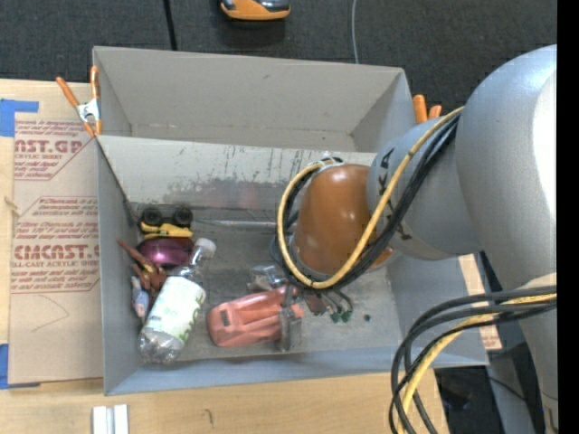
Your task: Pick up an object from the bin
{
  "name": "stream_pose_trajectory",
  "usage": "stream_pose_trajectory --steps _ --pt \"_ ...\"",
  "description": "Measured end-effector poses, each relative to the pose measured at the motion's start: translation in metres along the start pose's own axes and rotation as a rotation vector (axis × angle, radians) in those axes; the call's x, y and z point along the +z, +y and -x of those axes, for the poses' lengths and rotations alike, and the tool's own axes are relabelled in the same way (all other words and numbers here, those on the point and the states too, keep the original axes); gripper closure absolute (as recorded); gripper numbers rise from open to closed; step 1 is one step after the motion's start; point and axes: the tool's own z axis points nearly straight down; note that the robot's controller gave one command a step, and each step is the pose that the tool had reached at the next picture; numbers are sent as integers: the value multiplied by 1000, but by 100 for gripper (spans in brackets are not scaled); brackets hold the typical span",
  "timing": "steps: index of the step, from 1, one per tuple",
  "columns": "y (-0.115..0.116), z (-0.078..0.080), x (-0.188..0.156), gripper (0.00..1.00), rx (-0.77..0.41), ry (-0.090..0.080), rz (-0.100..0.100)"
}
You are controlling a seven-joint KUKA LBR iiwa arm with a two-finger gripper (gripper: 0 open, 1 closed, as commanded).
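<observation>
gripper (288, 311) low in the bin (244, 107), near the front wall, under the orange wrist cover and yellow-black cable loops. cannot tell if the gripper is open or closed, its tip is mostly hidden by the wrist. the nearest thing is a salmon-pink plastic object (241, 322), right against the gripper on its left side. it is chunky and elongated with a rounded left end, lying flat on the bin floor with its long side along the front wall. its right end meets the gripper, but contact or grip can't be confirmed. just right of the gripper are small dark bits with green (342, 313), too small to id. further left of the pink object lies a clear plastic bottle (174, 311) with a white-green label, on its side, cap end pointing up-right. beyond the bottle, far left and toward the back from the gripper, is a small heap: a shiny purple round thing (163, 252), a yellow toy with black wheels (166, 219), brownish sticks (136, 260) at the left wall.
</observation>
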Motion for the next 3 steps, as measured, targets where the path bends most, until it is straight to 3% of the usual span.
stream_pose_trajectory --steps 1,2,3 --pt "0 0 0 100 0 0 0" --pt "6 -6 -38 100 7 22 0" --pt "19 9 -56 100 37 4 -3"
